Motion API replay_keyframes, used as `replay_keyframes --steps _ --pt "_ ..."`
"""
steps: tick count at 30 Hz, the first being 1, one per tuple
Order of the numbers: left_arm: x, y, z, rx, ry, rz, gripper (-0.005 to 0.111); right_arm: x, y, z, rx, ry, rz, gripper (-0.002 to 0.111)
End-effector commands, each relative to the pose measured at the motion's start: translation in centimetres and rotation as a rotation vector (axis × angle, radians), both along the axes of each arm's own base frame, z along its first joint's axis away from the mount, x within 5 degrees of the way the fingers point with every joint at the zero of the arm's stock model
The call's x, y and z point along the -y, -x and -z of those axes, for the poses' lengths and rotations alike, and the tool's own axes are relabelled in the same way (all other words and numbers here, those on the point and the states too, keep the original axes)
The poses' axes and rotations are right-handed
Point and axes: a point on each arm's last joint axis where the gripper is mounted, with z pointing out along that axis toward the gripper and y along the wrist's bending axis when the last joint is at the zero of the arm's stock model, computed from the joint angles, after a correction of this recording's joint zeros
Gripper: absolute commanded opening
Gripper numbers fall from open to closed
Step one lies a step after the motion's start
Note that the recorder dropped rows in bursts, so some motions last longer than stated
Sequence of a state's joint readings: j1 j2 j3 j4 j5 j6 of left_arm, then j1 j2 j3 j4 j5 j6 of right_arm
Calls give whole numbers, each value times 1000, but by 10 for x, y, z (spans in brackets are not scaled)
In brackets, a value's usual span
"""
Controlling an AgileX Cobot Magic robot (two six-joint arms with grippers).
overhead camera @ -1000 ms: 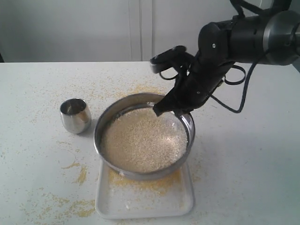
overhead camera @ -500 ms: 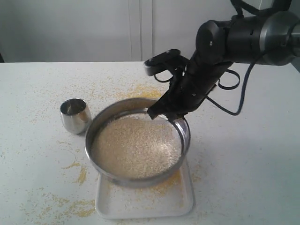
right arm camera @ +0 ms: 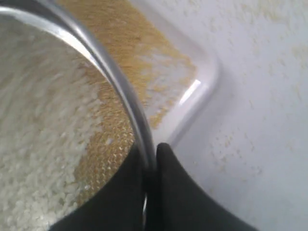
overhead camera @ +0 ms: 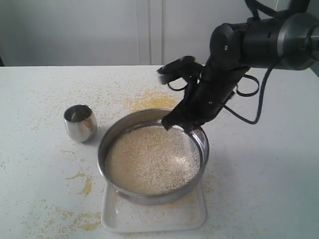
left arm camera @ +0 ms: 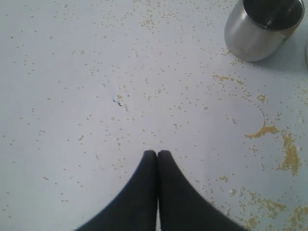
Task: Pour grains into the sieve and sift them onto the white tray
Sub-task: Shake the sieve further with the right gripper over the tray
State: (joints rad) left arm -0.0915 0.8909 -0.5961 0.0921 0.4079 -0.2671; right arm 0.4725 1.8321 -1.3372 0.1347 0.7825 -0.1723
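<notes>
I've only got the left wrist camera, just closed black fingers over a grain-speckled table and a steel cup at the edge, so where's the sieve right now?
Observer: The right gripper is clamped on the rim of the sieve, holding it over the white tray.
Operator: Okay, is anything inside the sieve?
Observer: Yes, pale coarse grains cover most of its mesh.
Operator: And is anything on the tray?
Observer: The right wrist view shows fine yellow meal spread on the tray, beside and under the sieve's rim.
</notes>
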Motion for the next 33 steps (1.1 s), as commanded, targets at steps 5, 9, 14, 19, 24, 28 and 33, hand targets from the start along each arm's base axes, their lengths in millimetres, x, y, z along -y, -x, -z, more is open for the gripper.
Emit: replay_keyframes --steps 5,9,14,19,24,28,33 --pt "0 2 1 -6 8 -6 1 20 -19 -10 48 -133 366 0" --pt "0 2 1 -6 8 -6 1 -11 10 -6 -11 -107 -309 0" --pt "0 2 1 -6 8 -6 1 21 -16 -10 -15 -194 303 0" --pt "0 2 1 -6 8 -6 1 2 6 -12 -30 -107 -292 0" --pt "0 2 1 -6 8 -6 1 0 1 -16 -22 -185 -172 0" --pt "0 2 1 -6 8 -6 1 11 -13 -14 15 -160 138 0" --pt "0 2 1 -6 8 -6 1 -6 4 -16 -6 -146 -230 0"
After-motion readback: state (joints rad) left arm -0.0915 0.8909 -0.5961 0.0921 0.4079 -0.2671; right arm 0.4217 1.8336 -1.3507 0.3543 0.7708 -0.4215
